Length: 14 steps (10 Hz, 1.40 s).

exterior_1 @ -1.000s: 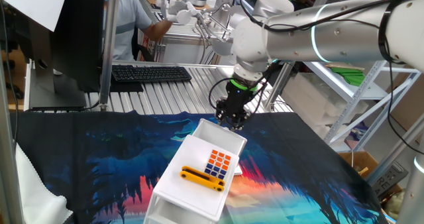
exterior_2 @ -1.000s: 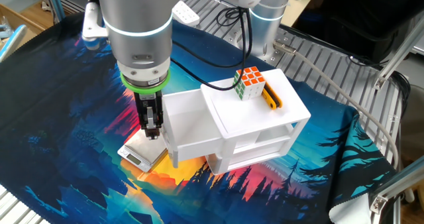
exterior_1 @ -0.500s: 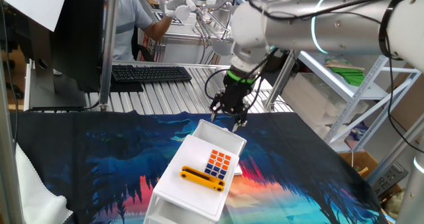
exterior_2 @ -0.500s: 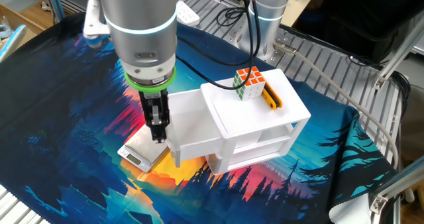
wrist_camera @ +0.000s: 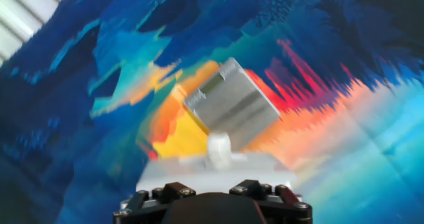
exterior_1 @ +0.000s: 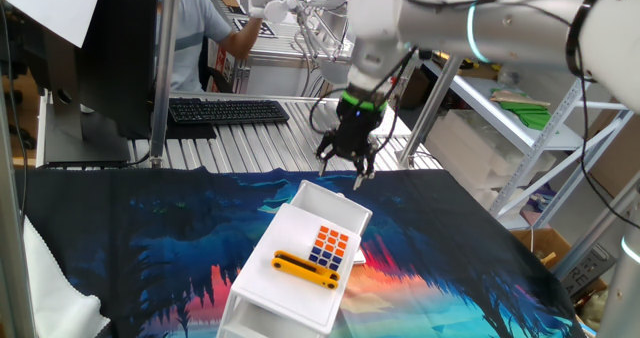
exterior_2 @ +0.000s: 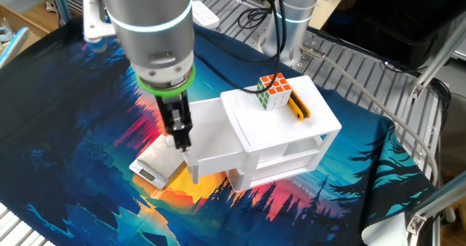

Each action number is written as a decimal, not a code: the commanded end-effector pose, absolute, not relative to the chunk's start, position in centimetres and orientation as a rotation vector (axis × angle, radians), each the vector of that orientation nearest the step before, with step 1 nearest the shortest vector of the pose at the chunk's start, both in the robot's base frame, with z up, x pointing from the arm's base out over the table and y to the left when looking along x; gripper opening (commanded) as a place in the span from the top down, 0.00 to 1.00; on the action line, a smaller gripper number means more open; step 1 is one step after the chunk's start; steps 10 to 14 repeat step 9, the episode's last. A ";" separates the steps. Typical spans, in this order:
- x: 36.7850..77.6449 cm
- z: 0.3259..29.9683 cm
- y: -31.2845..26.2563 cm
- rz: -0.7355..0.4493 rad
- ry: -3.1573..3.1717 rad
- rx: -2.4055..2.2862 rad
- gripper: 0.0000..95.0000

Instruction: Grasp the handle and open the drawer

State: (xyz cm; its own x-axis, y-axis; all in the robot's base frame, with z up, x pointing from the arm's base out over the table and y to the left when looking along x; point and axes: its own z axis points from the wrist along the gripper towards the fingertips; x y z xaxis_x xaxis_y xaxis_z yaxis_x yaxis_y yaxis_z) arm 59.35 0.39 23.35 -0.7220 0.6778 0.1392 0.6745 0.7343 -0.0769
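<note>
The white drawer (exterior_2: pixel 211 140) stands pulled out of the white cabinet (exterior_2: pixel 291 140) towards the left; in one fixed view the drawer (exterior_1: pixel 335 208) juts out at the cabinet's far end. My gripper (exterior_2: pixel 179 133) hangs just above the drawer's front edge, with its fingers apart and nothing between them. It also shows in one fixed view (exterior_1: pixel 343 170), lifted clear of the drawer. In the hand view the small white handle knob (wrist_camera: pixel 218 150) sits on the drawer front below me; my fingertips are out of that frame.
An orange-and-blue tiled cube (exterior_2: pixel 273 91) and a yellow bar (exterior_2: pixel 298 106) lie on the cabinet top. A flat silver scale (exterior_2: pixel 155 167) lies on the cloth beside the drawer front. A keyboard (exterior_1: pixel 225 110) and a person (exterior_1: pixel 195 38) are behind the table.
My gripper has let go of the handle, opened and risen above the drawer front. The drawer stays pulled out.
</note>
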 end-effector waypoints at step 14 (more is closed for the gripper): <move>55.4 27.0 1.0 0.024 -2.768 -1.038 0.80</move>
